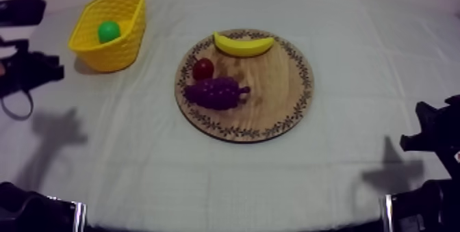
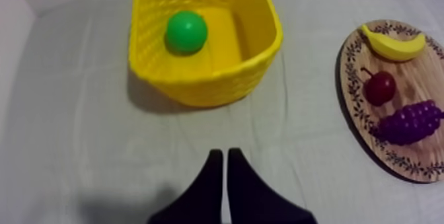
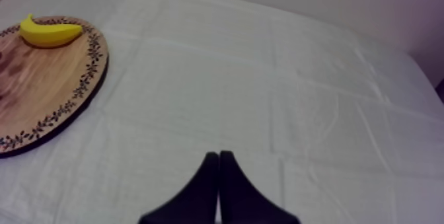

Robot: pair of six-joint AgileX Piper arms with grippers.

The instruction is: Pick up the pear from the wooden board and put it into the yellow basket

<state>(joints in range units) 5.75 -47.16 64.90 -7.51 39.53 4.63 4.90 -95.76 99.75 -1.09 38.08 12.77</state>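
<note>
pear: inside yellow basket, on tabletop, left side
board: banana, small red fruit, grapes on it
left hand: clenched on nothing, near basket
right hand: clenched, empty, beside board

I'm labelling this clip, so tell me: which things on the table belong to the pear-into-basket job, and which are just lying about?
Belongs to the job: pear, already lying in the yellow basket; wooden board; left gripper and right gripper, both shut on nothing.
Just lying about: banana, small red fruit, bunch of grapes, all on the board.
</note>
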